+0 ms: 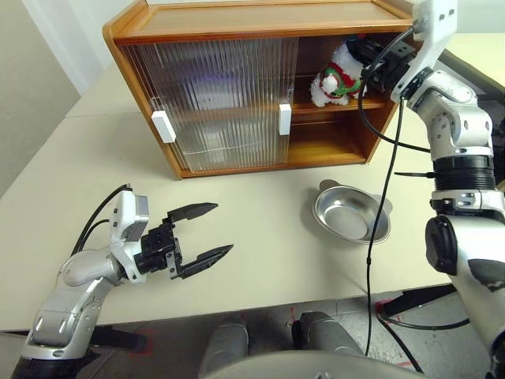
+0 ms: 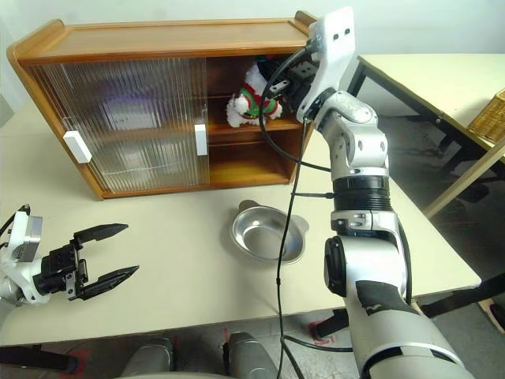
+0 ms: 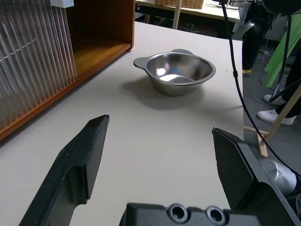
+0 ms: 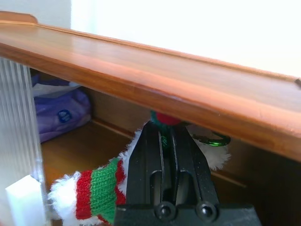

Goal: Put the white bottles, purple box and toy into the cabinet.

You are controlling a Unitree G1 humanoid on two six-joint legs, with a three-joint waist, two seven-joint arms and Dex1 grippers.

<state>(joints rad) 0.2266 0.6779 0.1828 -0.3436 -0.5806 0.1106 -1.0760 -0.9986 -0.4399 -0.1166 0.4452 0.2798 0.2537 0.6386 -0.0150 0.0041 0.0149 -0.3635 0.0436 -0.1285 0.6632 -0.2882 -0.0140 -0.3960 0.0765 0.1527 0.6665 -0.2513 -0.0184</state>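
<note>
Left eye view is showing the left gripper idling at seven o'clock over the tabletop, jaws wide apart, holding nothing. At one o'clock, the right gripper, jaws clamped on the toy, is reaching into the cabinet, apparently placing it on the upper shelf.

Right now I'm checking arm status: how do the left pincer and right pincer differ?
The left pincer is wide open and holds nothing; the right pincer is shut on the toy. The left pincer hovers low over the table; the right pincer is raised at the cabinet upper shelf. Both have two black fingers.
</note>
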